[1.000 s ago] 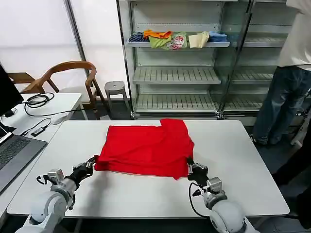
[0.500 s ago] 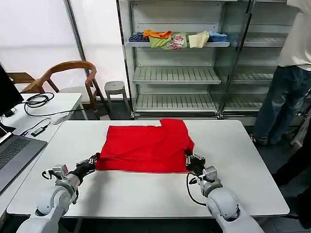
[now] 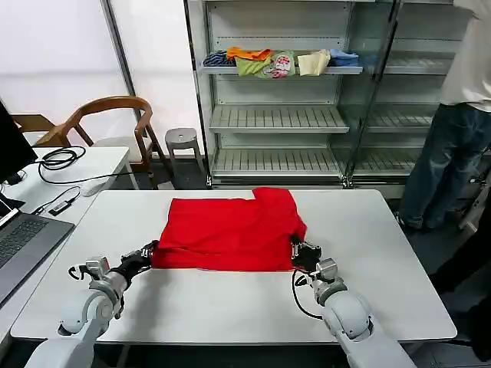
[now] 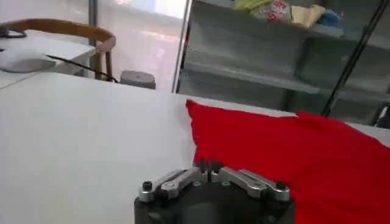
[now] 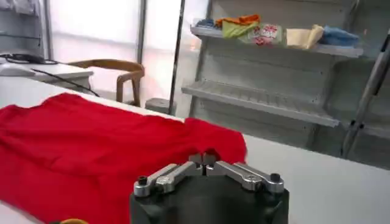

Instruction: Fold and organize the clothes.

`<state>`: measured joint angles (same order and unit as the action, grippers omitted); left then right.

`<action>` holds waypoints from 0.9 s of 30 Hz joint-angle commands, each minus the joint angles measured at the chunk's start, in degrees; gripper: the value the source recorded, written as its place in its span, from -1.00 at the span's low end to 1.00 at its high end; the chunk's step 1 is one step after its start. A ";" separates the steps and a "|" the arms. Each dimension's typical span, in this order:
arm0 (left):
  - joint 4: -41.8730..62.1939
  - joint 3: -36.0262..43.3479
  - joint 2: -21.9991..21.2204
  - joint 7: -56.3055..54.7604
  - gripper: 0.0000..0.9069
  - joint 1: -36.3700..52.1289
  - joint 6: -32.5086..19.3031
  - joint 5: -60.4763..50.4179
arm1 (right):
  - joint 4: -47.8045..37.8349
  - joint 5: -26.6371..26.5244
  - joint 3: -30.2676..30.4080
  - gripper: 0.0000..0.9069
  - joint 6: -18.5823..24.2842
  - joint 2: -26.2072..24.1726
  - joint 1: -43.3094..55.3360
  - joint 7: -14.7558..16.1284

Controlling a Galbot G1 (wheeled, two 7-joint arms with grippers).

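Observation:
The clothes, a bright red T-shirt [image 3: 230, 230], lie partly folded in the middle of the white table [image 3: 230, 310], print hidden. My left gripper [image 3: 151, 251] sits low on the table at the shirt's near left corner, shut on the hem. My right gripper [image 3: 298, 250] is at the near right corner, also shut on the red cloth. In the left wrist view the red T-shirt [image 4: 292, 158] spreads away from the left gripper [image 4: 208, 163]. In the right wrist view the T-shirt [image 5: 79, 146] lies beyond the closed right gripper [image 5: 203, 159].
A shelf rack [image 3: 280, 119] behind the table carries small folded garments [image 3: 280, 61] on its top level. A wooden chair [image 3: 107, 115], a stool [image 3: 182, 139] and a side desk with a laptop [image 3: 23, 241] stand at the left. A person [image 3: 460, 115] stands at the right.
Both grippers have slid away from me along the table, carrying the shirt's near edge with them. The near hem now lies straighter and farther back.

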<state>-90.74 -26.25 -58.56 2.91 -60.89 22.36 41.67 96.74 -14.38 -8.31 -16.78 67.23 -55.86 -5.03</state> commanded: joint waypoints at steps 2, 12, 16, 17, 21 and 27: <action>2.03 -0.11 0.23 0.33 1.00 0.95 -1.76 -1.70 | -1.46 0.51 -0.35 1.00 0.03 0.15 0.48 -0.44; -5.46 -3.84 3.29 1.09 1.00 -3.42 -3.18 -0.96 | 3.25 -0.42 -3.38 1.00 -0.20 -0.89 -1.90 -1.63; -10.75 -3.88 3.60 -0.12 1.00 -7.04 -2.55 -1.02 | 7.98 -1.16 -4.23 1.00 -1.25 -1.92 -7.02 -2.86; -11.53 -3.57 3.38 -1.21 1.00 -7.69 -1.69 -1.25 | 9.08 -1.23 -4.47 1.00 -1.58 -2.12 -8.57 -3.18; -13.28 -1.62 2.22 -3.74 1.00 -9.17 0.87 -2.69 | 11.79 -1.88 -5.21 1.00 -3.21 -2.47 -12.71 -4.04; -12.85 0.06 1.64 -5.05 1.00 -9.19 3.78 -3.63 | 12.92 -2.33 -5.77 1.00 -5.29 -2.11 -15.38 -6.07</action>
<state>-99.40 -27.83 -56.67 0.61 -67.45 22.34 39.39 106.32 -16.32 -13.57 -20.59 65.50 -66.63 -9.92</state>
